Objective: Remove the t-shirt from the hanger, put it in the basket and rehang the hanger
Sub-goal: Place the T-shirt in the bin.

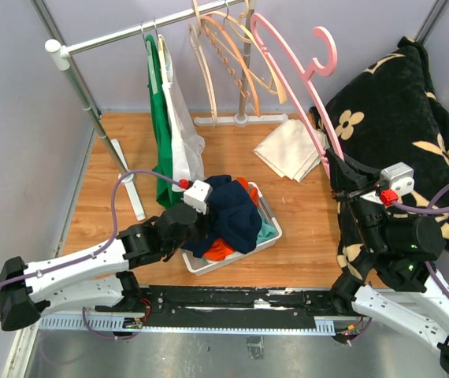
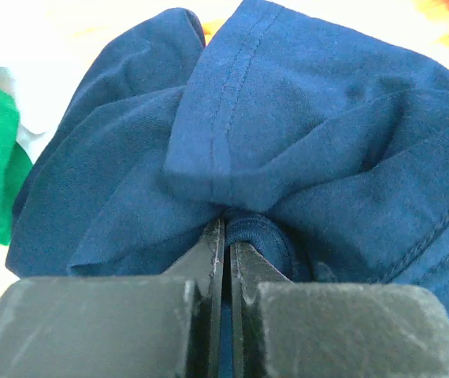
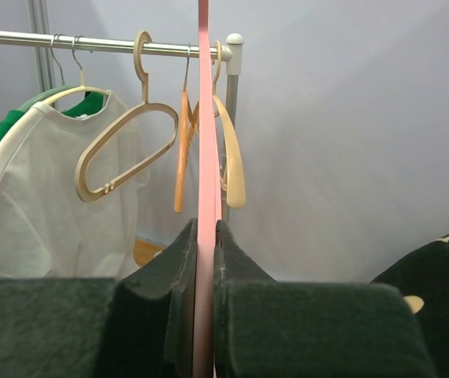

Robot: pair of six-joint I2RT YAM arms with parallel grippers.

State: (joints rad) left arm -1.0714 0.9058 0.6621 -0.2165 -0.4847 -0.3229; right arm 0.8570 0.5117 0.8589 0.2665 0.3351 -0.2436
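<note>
- White plastic basket [image 1: 240,256]: contains a navy blue fabric t-shirt [image 1: 232,209], plain, with matching stitching; an orange garment [image 1: 218,250]; a teal garment [image 1: 265,231].
- Behind the basket: green hanging shirt [image 1: 160,134], plain; off-white hanging shirt [image 1: 181,130], plain; tan plastic hangers [image 1: 232,55]; silver metal rail [image 1: 130,33].
- Behind and right of the basket: cream folded cloth [image 1: 291,148]; pink plastic hanger [image 1: 287,71], plain.
- Right of the basket: black plush blanket [image 1: 398,102], cream flower-and-leaf pattern.
- Under the basket: orange-brown wood-grain tabletop [image 1: 303,228].

t-shirt [image 2: 303,118]: matt navy cloth | hanger [image 3: 205,118]: smooth pink plastic | rail [image 3: 12,36]: shiny metal | tabletop [image 1: 303,228]: wood grain
</note>
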